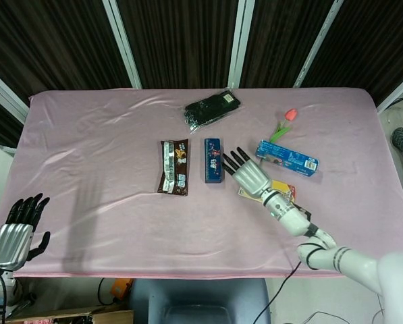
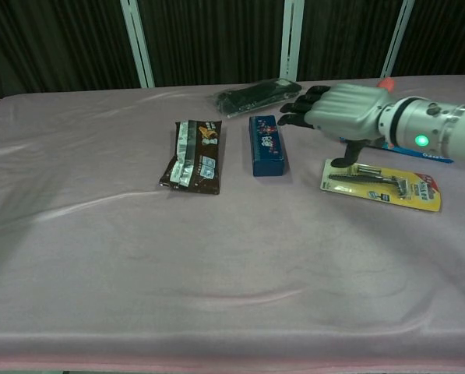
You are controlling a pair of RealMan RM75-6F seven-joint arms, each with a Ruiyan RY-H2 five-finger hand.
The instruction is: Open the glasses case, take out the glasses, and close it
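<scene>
Pink tablecloth [image 1: 86, 169] spreads bare toward its edges. Right hand [image 1: 250, 175], fingers spread and empty, hovers just beside the blue glasses case [image 1: 213, 160]. Left hand [image 1: 15, 233], fingers apart, hangs off the near-left corner.

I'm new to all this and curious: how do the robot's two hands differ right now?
The right hand is stretched out over the table, hovering beside the blue glasses case; the left hand hangs at the table's near left corner, away from everything. The right hand shows in both views, the left only in the head view. Both have spread fingers and hold nothing.
</scene>
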